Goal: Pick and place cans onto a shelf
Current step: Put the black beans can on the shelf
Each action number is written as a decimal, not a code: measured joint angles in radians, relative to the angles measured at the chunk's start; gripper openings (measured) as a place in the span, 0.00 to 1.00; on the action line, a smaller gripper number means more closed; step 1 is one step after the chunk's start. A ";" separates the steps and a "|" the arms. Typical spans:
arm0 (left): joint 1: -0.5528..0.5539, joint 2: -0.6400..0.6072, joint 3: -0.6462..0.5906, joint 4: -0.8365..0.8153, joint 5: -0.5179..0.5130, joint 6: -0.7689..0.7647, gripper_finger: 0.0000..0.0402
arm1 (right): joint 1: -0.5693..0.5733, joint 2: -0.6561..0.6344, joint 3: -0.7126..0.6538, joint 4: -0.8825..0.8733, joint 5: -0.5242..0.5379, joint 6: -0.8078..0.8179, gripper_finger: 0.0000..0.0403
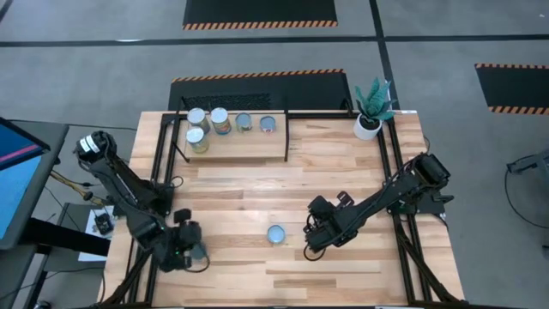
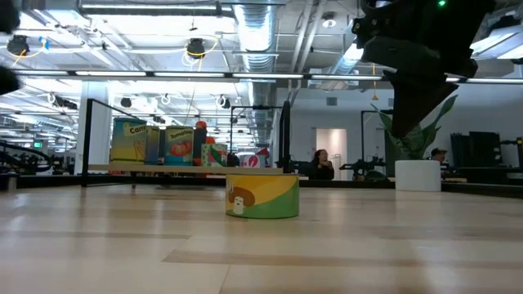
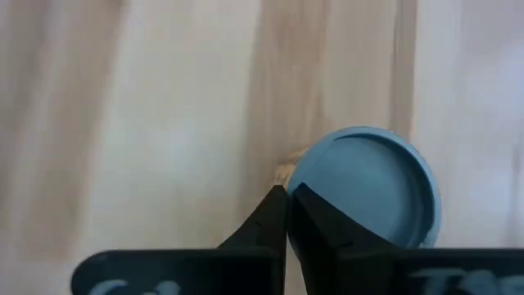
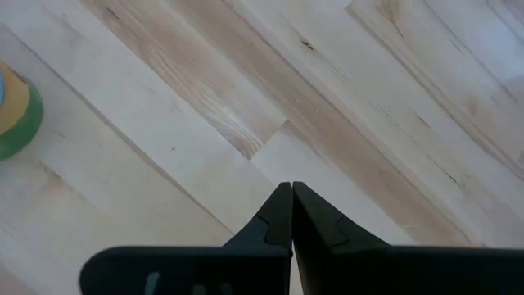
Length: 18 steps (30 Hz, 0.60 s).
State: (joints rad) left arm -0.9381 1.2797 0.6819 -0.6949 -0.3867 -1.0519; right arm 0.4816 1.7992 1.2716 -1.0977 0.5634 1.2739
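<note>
Five cans with shiny tops stand on the light-wood shelf at the table's far left. One can with a green and yellow label stands on the table near the middle; it also shows in the low view. Another blue-topped can is at the near left, by my left gripper, which is shut and also shows in the high view. My right gripper is shut over bare table, just right of the middle can. My left gripper's shut fingertips point down at the rim of the blue-topped can's lid. I cannot tell whether they touch it.
A white pot with a green plant stands at the table's far right corner. Black rails frame the shelf. Bare planks lie between the shelf and the two grippers. A person sits in the room behind.
</note>
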 joint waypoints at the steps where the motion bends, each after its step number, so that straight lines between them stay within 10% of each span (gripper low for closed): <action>1: 0.033 0.000 0.008 0.007 -0.025 0.056 0.00 | 0.000 0.000 0.000 0.000 0.000 0.000 0.06; 9: 0.396 -0.001 0.051 0.156 -0.258 0.557 0.00 | 0.000 0.000 0.000 0.000 0.000 -0.003 0.06; 18: 0.910 -0.001 0.151 0.445 0.065 1.065 0.00 | 0.004 0.000 0.000 -0.001 -0.022 -0.003 0.06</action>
State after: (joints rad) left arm -0.0278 1.2785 0.8327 -0.2504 -0.3219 0.0128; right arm 0.4855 1.7992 1.2716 -1.0985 0.5416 1.2708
